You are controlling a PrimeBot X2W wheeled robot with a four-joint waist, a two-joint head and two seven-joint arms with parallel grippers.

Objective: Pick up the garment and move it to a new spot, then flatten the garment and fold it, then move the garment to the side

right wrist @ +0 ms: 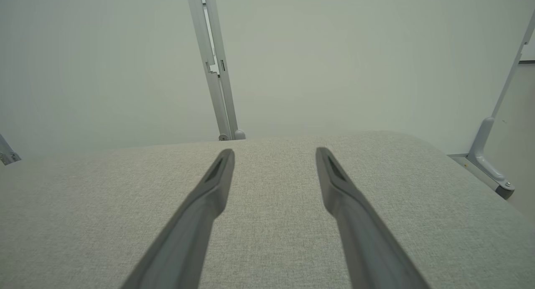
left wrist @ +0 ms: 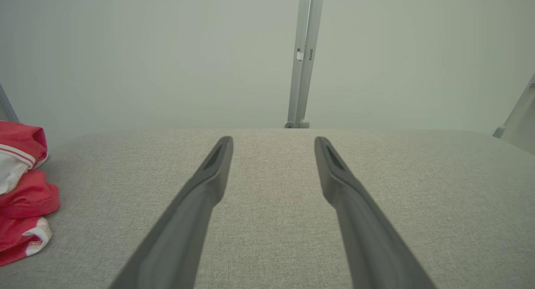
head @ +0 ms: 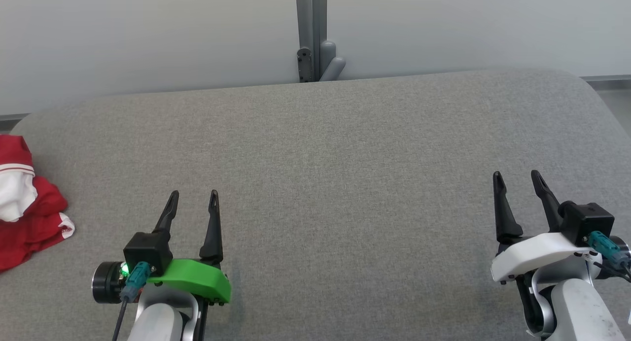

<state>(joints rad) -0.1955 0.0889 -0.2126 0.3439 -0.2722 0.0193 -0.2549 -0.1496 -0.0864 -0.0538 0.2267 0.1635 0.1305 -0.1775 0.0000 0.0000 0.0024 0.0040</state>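
The garment (head: 34, 218) lies bunched up, well to the left of my left jaws, near the edge of the surface (head: 345, 144). Both jaws stand open and empty. I might grab only one loose fold, or push it off the edge.

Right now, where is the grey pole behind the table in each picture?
Head view: grey pole top centre, behind the far edge of the table.
Left wrist view: pole top, slightly right of centre.
Right wrist view: pole top, left of centre, leaning.
Shared landmark: the table's far edge, where the pole meets it.
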